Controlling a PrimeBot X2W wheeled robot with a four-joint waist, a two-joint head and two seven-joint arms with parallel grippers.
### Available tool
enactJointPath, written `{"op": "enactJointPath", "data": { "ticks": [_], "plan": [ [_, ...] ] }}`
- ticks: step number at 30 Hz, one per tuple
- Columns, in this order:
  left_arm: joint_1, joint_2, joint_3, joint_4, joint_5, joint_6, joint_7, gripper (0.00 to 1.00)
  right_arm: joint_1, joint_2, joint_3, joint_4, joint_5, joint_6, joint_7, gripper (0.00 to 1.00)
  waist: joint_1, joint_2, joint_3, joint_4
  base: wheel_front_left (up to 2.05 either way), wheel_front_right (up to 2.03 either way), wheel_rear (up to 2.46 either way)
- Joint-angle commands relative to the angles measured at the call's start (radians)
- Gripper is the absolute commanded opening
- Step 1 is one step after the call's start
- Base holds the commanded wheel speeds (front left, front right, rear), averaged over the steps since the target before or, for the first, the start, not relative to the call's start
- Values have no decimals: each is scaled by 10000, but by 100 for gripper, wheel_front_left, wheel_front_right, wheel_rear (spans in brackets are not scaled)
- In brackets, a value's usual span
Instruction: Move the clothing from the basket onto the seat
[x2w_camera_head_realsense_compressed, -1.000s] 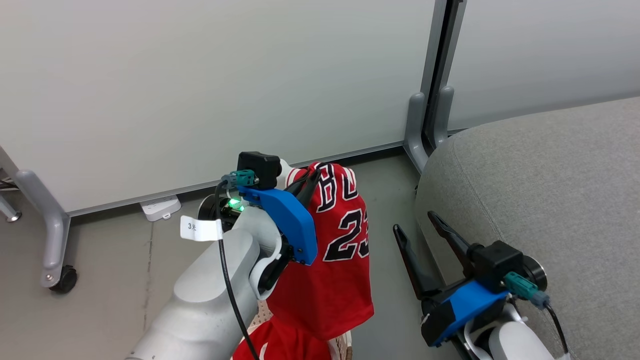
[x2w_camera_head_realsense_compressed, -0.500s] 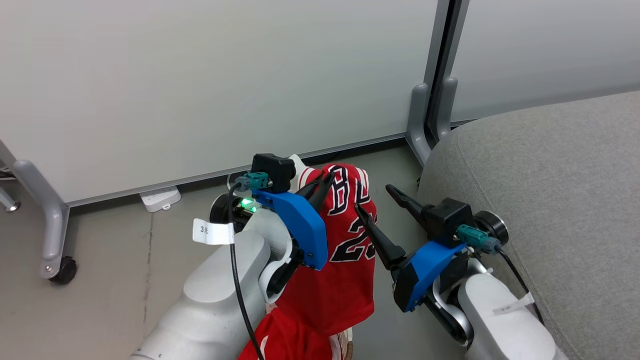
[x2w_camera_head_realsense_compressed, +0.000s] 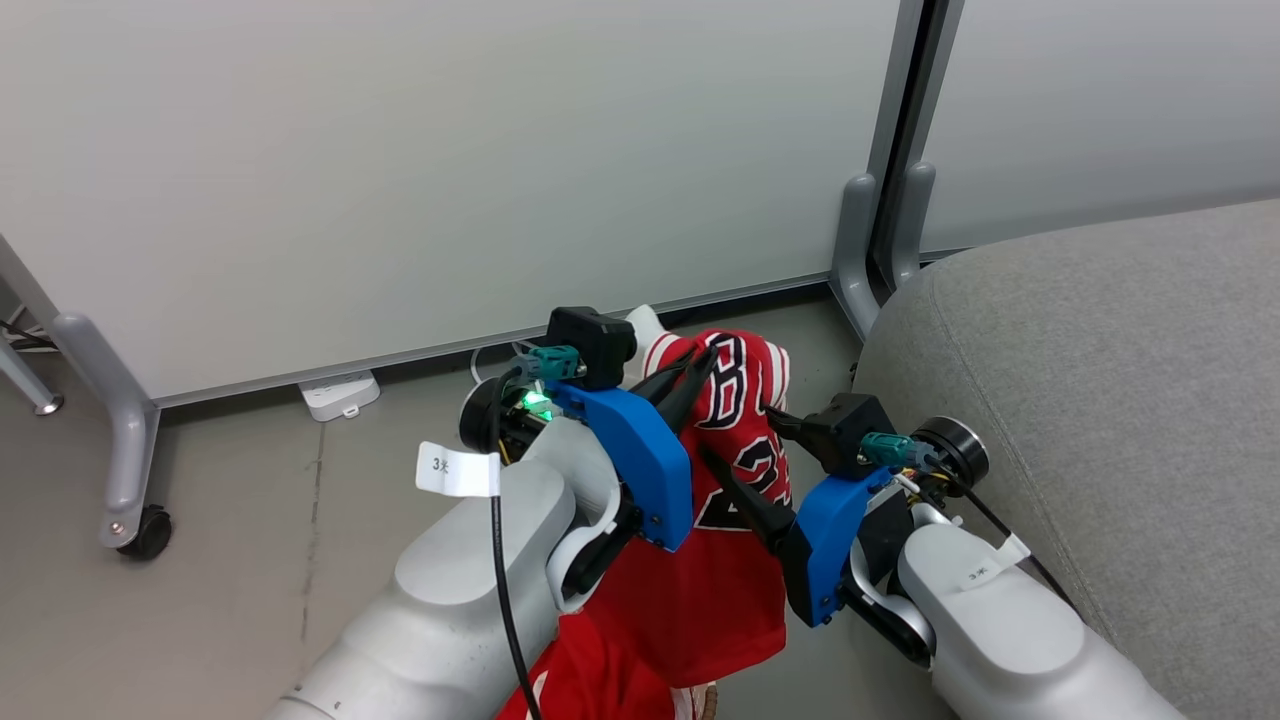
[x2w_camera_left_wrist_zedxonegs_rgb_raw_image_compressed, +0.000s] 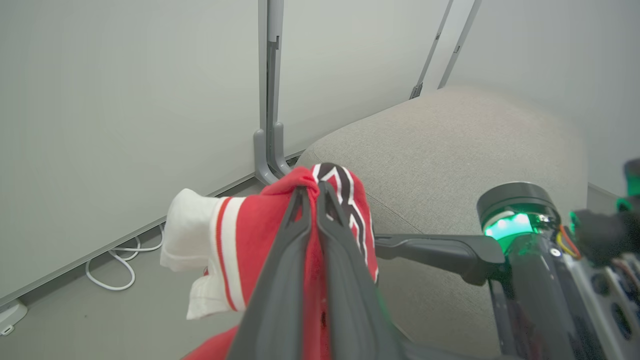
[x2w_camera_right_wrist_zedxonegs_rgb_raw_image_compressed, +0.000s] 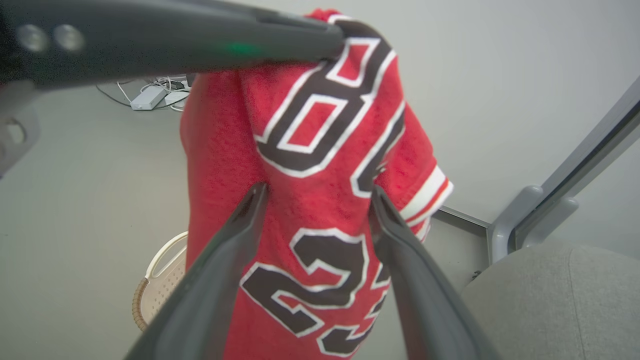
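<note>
The jersey hangs lengthwise from the left gripper, which pinches its top, just left of the seat; the right gripper gapes, seemingly straddling it.

Bright, even indoor light; soft shadows; wide-angle wrist-view distortion.

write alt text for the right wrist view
A red jersey with black-and-white numbers hangs from the shut left gripper at the top. The right gripper is open before it, the basket lower left, the grey seat lower right.
</note>
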Motion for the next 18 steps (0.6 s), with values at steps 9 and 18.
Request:
{"op": "enactJointPath", "data": {
  "ticks": [9, 18],
  "plan": [
    [-254, 38, -620, -346, -519, -73, 4, 0, -700, 355, 602, 1561, 750, 1, -806, 100, -1, -1, -123, 143, 0, 0, 0],
    [-410, 172, -1013, -530, -1018, -73, -96, 0, -1176, 729, 1754, 2372, 1577, 1, -1263, 100, -1, -1, -174, 163, 0, 0, 0]
  ]
}}
